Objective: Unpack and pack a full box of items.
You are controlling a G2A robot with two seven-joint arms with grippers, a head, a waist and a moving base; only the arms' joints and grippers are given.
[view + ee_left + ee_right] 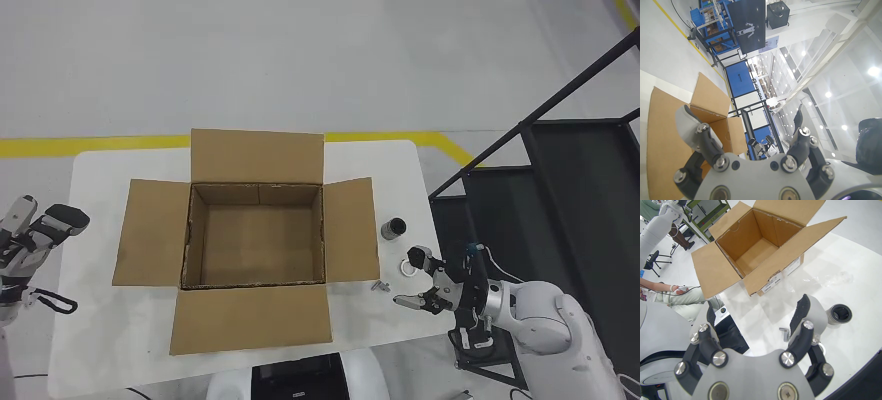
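White table (400, 170): one box (255, 245), one cylinder (394, 229); left hand (741, 112), right hand (756, 306) both spread, empty

Brown cardboard box (255, 245), white table (100, 200)

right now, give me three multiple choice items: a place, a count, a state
1. Where is the small grey cylinder with a black opening? A inside the brown cardboard box B on the white table beside it C in the right hand
2. How many box flaps fold out? A two B three C four
3. The right hand is A open, empty B shut on the cylinder C shut on a flap
1 B, it lies on the tabletop; 2 C, all four spread outward; 3 A, fingers apart, nothing between.
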